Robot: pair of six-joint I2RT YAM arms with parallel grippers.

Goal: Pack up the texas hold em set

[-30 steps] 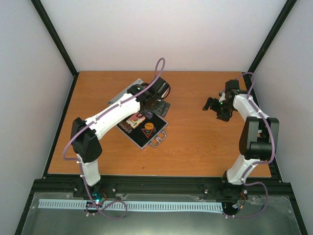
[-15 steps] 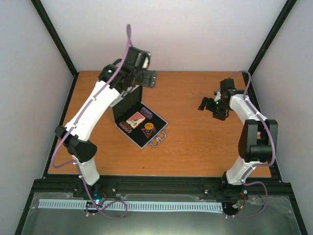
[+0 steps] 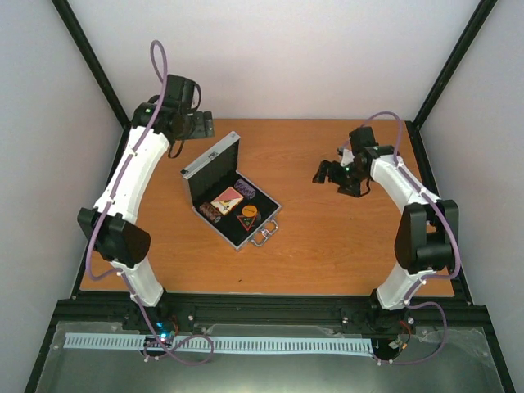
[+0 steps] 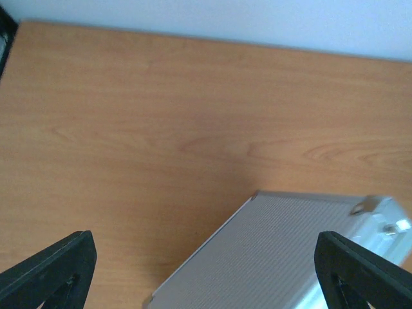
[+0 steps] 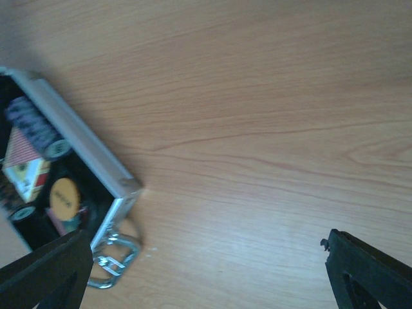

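You have one wooden counter (image 3: 327,254), orange-brown in colour, with white walls (image 3: 278,57) on three sides and black frame posts (image 3: 90,57) in the far corners. At the left, the left gripper (image 3: 195,124) hangs high near the far left corner of the counter; its jaws are wide apart and hold nothing. To its right, one silver case (image 3: 211,160) lies open on the left half of the counter, its lid standing tilted and its metal handle (image 3: 264,236) toward the arms. In the black lining you can count one red card deck (image 3: 227,197), two chip stacks (image 3: 244,189) and one orange disc (image 3: 249,214). Well apart to the right, the right gripper (image 3: 326,172) hovers over bare wood, jaws also wide and empty.
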